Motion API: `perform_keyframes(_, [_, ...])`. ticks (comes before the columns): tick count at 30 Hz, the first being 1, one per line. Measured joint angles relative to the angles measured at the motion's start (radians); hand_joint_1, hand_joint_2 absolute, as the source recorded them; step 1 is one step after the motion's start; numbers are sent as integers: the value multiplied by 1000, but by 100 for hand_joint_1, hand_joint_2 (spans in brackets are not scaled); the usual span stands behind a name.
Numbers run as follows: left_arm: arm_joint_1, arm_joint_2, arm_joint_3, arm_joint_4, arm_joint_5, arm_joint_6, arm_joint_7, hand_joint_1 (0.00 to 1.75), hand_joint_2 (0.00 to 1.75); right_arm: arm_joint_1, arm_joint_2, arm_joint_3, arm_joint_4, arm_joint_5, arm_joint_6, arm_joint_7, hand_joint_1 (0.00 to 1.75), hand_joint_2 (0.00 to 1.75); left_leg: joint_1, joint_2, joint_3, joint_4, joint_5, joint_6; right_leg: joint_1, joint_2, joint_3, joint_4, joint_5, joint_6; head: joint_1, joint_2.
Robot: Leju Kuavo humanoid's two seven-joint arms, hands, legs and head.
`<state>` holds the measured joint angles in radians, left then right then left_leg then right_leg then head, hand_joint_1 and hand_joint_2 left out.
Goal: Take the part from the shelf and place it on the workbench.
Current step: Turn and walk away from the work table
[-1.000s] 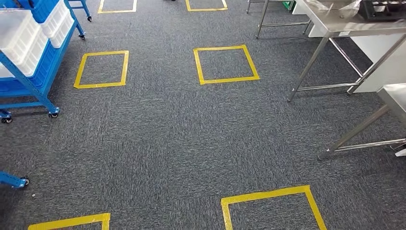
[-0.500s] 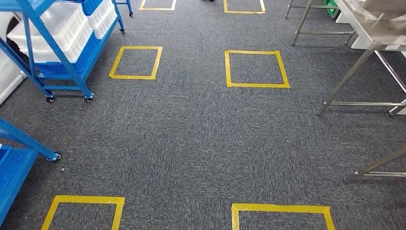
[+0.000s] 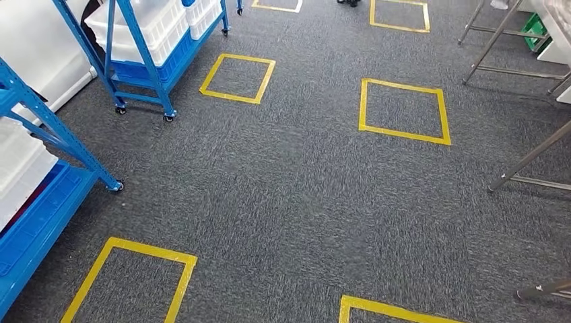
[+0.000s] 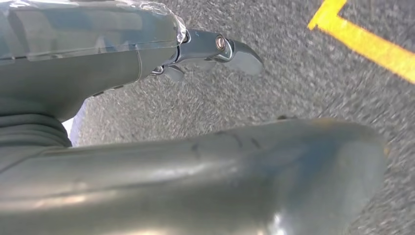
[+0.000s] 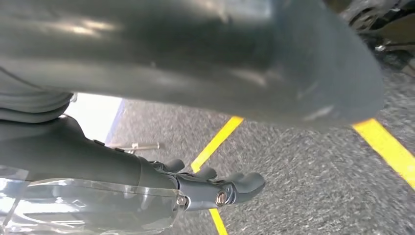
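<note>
- Floor (image 3: 289,202): grey carpet w/ a speckled weave, fills most of the head view.
- Yellow tape squares on the carpet: one upper middle (image 3: 237,78), one upper right of centre (image 3: 404,111), one lower left (image 3: 128,282), one cut off at the bottom edge (image 3: 397,311), two more at the top edge.
- Blue shelf rack on small wheels (image 3: 145,60), upper left of the frame, w/ white bins (image 3: 145,30) stacked on it.
- 2nd blue rack (image 3: 40,195) at the left edge, nearer the camera; a white bin (image 3: 17,168) sits on its low blue tray.
- The part: can't tell which bin has it, no part seen on its own.
- White wall or panel (image 3: 40,54) behind the racks, far upper left.
- Metal counter legs (image 3: 528,158) at the right edge; more metal legs (image 3: 488,40) upper right, w/ a green crate (image 3: 535,30) beside them.
- Left robot hand (image 4: 215,49): hangs over the carpet, dark fingers (image 4: 244,56) loose and a bit bent, nothing in it. A yellow tape line (image 4: 367,41) is on the floor past it.
- Right robot hand (image 5: 215,188): also over the carpet, fingers (image 5: 247,183) a bit curled but apart, holding nothing. Yellow tape lines (image 5: 218,139) under it.
</note>
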<state>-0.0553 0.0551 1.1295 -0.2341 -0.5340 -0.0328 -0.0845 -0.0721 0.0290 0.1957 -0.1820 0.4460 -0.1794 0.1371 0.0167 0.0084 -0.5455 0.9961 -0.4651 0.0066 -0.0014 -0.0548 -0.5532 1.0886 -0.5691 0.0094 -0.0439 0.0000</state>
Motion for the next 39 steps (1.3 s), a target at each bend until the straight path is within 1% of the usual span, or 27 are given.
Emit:
perform_keyframes(2, [-5, 3, -8, 0, -3, 0, 0, 0, 0, 8, -6, -16, 1, -3, 0, -1, 0, 0, -1, -19, -5, 0, 3, 5, -5, 43, -62, 136, -68, 5, 0, 0])
perform_keyframes(3, [-6, 3, -10, 0, -4, 0, 0, 0, 0, 12, -9, -22, 1, -3, 0, -1, 0, 0, -1, -31, -6, 1, 4, 6, -6, 49, -89, 192, -85, 6, 0, 0])
perform_keyframes(4, [-6, 3, -12, 0, -5, 0, 0, 0, 0, 16, -11, -28, 1, -5, 0, -2, 0, 0, -2, -44, -6, 1, 5, 6, -6, 51, -100, 212, -81, 6, 0, 0])
perform_keyframes(5, [-6, 3, -13, 1, -6, 0, 0, 0, 0, 19, -12, -33, 2, -7, -1, -3, 0, 0, -2, -58, -5, 2, 5, 5, -7, 53, -93, 194, -57, 5, 0, 0])
perform_keyframes(6, [-5, 3, -15, 1, -7, 0, 0, 0, 0, 20, -14, -38, 2, -11, -2, -4, 0, 0, -2, -71, -4, 2, 6, 4, -8, 60, -68, 138, -18, 4, 0, 0])
perform_keyframes(8, [-6, 3, -19, 1, -8, 0, 0, 0, 0, 23, -17, -50, 3, -22, -8, -6, 0, 0, -2, -96, -4, 5, 7, -3, -13, 102, -7, -3, 47, -1, 0, 0])
perform_keyframes(10, [-7, 3, -23, 2, -9, -1, 0, 0, 0, 24, -19, -62, 4, -31, -16, -9, 0, 0, -2, -117, -11, 6, 10, -15, -12, 128, 20, -69, 65, -5, 0, 0])
perform_keyframes(12, [-4, 3, -25, 2, -11, -1, -1, 0, 0, 22, -18, -70, 5, -36, -25, -11, 0, 0, 1, -137, -19, 4, 15, -29, -9, 110, 20, -73, 68, -15, 0, 0])
perform_keyframes(13, [-1, 3, -26, 2, -11, -1, -1, 0, 0, 21, -17, -74, 5, -37, -27, -12, 0, 0, 2, -132, -23, 8, 12, -34, -9, 99, 21, -77, 71, -21, 0, 0])
perform_keyframes(15, [0, 3, -27, 2, -16, -3, -3, 0, 0, 23, -15, -83, 5, -44, -32, -11, 0, 0, -1, -83, -52, 67, -29, -40, -9, 71, 22, -87, 77, -37, 0, 0])
perform_keyframes(17, [-2, 3, -29, 3, -23, -8, -7, 0, 0, 30, -15, -91, 6, -52, -36, -12, 0, 0, -3, -30, -111, 201, -102, -44, -3, 42, 20, -88, 78, -46, 0, 0])
perform_keyframes(18, [-2, 2, -31, 3, -27, -11, -10, 0, 0, 33, -15, -95, 6, -55, -37, -12, 0, 0, -3, -21, -138, 264, -128, -45, 0, 28, 18, -88, 77, -47, 0, 0])
perform_keyframes(19, [-1, 1, -33, 3, -35, -12, -14, 0, 0, 35, -14, -99, 7, -61, -39, -12, 0, 0, -2, -17, -150, 299, -136, -46, 3, 13, 17, -88, 77, -47, 0, 0])
perform_keyframes(20, [3, -6, -38, 3, -47, -6, -22, 0, 0, 36, -12, -105, 7, -69, -45, -12, 0, 0, -2, -14, -141, 292, -125, -46, 5, 0, 17, -87, 77, -48, 0, 0])
perform_keyframes(21, [8, -19, -46, 3, -62, 8, -35, 0, 0, 37, -10, -113, 7, -79, -53, -12, 0, 0, -3, -9, -111, 244, -98, -44, 6, -12, 18, -87, 76, -47, 0, 0])
perform_keyframes(24, [19, -84, -72, 3, -91, 87, -85, 0, 0, 41, 1, -136, 7, -89, -74, -22, 0, 0, -12, 43, 5, 40, -25, -28, 10, -46, 23, -82, 70, -37, 0, 0])
perform_keyframes(25, [21, -104, -76, 3, -92, 109, -98, 0, 0, 42, 3, -138, 7, -84, -76, -26, 0, 0, -15, 53, 19, 10, -19, -21, 11, -55, 25, -80, 68, -32, 0, 0])
perform_keyframes(27, [28, -139, -80, 5, -94, 133, -109, 0, 0, 40, 4, -139, 7, -70, -77, -32, 0, 0, -19, 37, 17, 1, -16, -10, 11, -74, 28, -81, 67, -22, 0, 0])
perform_keyframes(28, [32, -152, -81, 7, -94, 139, -111, 0, 0, 38, 4, -139, 7, -63, -77, -34, 0, 0, -18, 28, 16, -1, -13, -4, 9, -69, 29, -77, 63, -16, 0, 0])
perform_keyframes(30, [35, -171, -82, 9, -96, 147, -111, 0, 0, 37, 4, -139, 7, -52, -80, -38, 0, 0, -12, 9, 16, -6, -6, 8, 4, -21, 10, -29, 27, -4, 0, 0])
perform_keyframes(32, [31, -181, -83, 10, -98, 152, -110, 0, 0, 40, 4, -139, 7, -48, -83, -41, 0, 0, -10, -11, 11, -7, 1, 16, -2, 35, -47, 94, -42, 4, 0, 0])
perform_keyframes(33, [30, -185, -84, 10, -99, 154, -110, 0, 0, 41, 4, -139, 7, -48, -85, -42, 0, 0, -10, -24, 9, -7, 2, 17, -4, 45, -78, 159, -68, 5, 0, 0])
perform_keyframes(34, [30, -187, -84, 10, -101, 157, -109, 0, 0, 42, 4, -139, 7, -48, -87, -43, 0, 0, -11, -37, 8, -6, 4, 17, -6, 49, -98, 201, -77, 7, 0, 0])
perform_keyframes(35, [30, -191, -84, 10, -102, 159, -109, 0, 0, 42, 4, -139, 7, -47, -89, -43, 0, 0, -11, -51, 8, -6, 4, 16, -8, 51, -102, 206, -64, 7, 0, 0])
perform_keyframes(36, [31, -194, -84, 10, -103, 161, -108, 0, 0, 43, 4, -139, 7, -47, -90, -44, 0, 0, -11, -66, 9, -4, 4, 15, -10, 55, -86, 169, -32, 7, 0, 0])
perform_keyframes(37, [31, -198, -84, 10, -103, 163, -108, 0, 0, 43, 4, -139, 7, -46, -91, -45, 0, 0, -10, -80, 10, -2, 4, 13, -13, 66, -55, 102, 10, 6, 0, 0])
perform_keyframes(39, [31, -205, -85, 10, -107, 163, -109, 0, 0, 45, 4, -139, 8, -44, -92, -48, 0, 0, -11, -104, 6, 4, 3, 4, -17, 112, 1, -25, 63, 2, 0, 0])
